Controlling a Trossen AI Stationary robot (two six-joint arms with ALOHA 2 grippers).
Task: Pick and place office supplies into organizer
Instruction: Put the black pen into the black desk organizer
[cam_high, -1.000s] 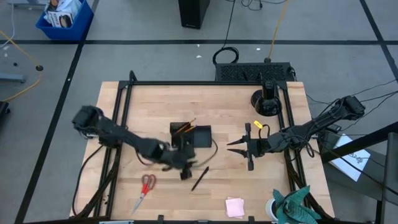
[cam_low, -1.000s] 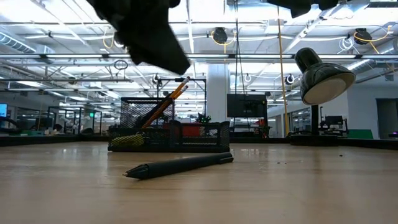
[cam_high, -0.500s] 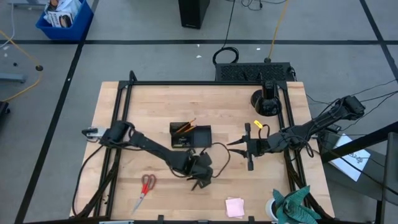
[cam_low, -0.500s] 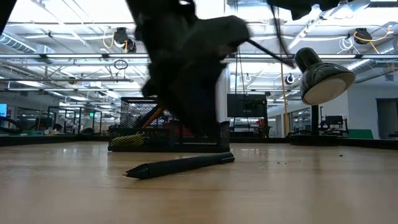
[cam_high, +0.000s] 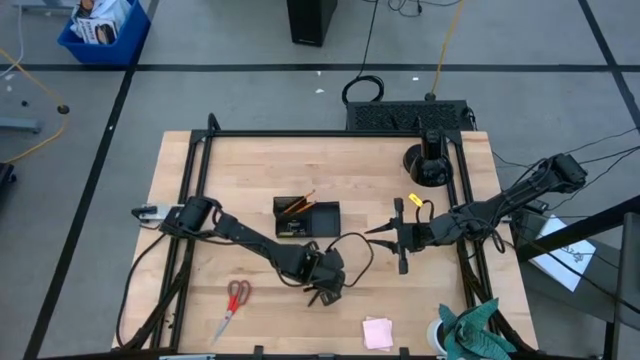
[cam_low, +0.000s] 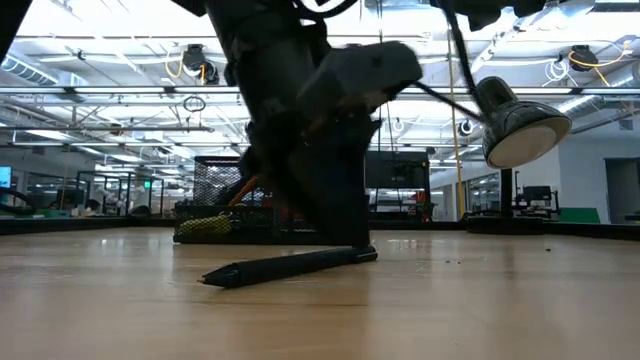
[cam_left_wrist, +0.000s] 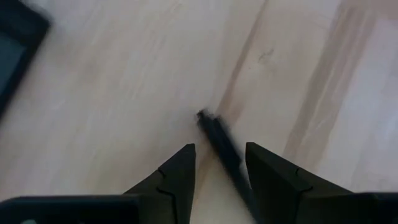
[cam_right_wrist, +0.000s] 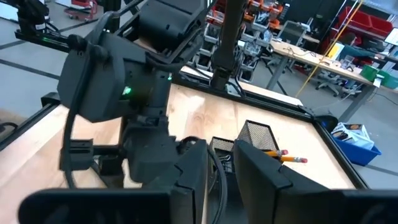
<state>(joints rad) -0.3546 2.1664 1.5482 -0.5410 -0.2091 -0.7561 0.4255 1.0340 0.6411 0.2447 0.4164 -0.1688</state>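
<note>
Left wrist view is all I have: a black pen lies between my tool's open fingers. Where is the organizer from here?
Observer: In the high view the organizer sits just up-picture of the left tool.
Operator: Anything in it?
Observer: Its left-hand part in that view holds orange pencils.
Operator: Where is the other arm?
Observer: The right tool hangs to the organizer's right, open and holding nothing.

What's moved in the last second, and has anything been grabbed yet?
The left tool swung from beside the organizer down over the loose black pen; it now straddles the pen, fingers open, nothing gripped. The pen, scissors, sticky-note pad and right tool stayed put.
</note>
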